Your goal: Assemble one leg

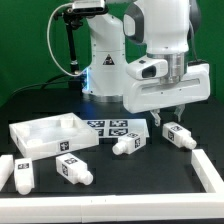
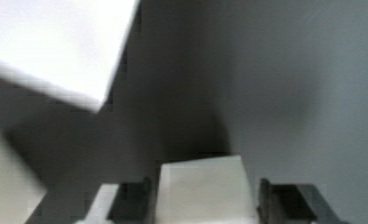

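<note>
Up front in the exterior view, a white rail [image 1: 110, 214] runs along the near edge of the black surface [image 1: 150, 180]. Just behind it, towards the exterior view's left, the first leg [image 1: 22, 172] and the second leg [image 1: 72, 167] lie on their sides, near each other but not touching. You can see a black-and-white tag on the second one.

A bit further back, the third leg [image 1: 126, 143] lies roughly mid-surface. The fourth leg [image 1: 178, 136] is off to the exterior view's right, tag facing the camera, and that's the one right under the arm. The jaws hang directly over it, with the fingers [image 1: 162, 116] right at its top end.

The wrist view is really blurry, but it shows the leg [image 2: 206, 190] as a white block between the two dark fingers [image 2: 296, 200], with a thin dark sliver on either side. I honestly can't tell if either pad touches, or if the jaws are clamped on it.

On the exterior view's left sits the square white tray-like part [image 1: 65, 146]. The marker board [image 1: 112, 127] lies flat just beside it. Behind all that is the Panda's white base [image 1: 100, 70], then a green backdrop [image 1: 20, 40].
</note>
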Tool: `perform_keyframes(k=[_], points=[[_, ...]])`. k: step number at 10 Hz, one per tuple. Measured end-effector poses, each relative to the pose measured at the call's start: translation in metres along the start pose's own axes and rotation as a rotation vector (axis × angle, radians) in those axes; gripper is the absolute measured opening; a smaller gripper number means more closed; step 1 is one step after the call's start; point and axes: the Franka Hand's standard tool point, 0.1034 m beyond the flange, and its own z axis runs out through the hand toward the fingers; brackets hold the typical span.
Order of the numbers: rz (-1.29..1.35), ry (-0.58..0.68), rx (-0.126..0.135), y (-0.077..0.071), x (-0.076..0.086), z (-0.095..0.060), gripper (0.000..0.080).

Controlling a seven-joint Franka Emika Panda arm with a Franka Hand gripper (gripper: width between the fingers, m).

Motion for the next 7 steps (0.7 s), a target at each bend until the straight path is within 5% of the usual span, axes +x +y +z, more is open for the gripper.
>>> perform_keyframes(k=[4, 6, 7], points=[[0.035, 0.022, 0.007, 0.001, 0.002, 0.001, 0.0292], [0.093, -0.02, 0.009, 0.01, -0.002, -0.001, 0.0605], [0.208, -0.067, 0.026, 0.029, 0.001, -0.018, 0.0605]])
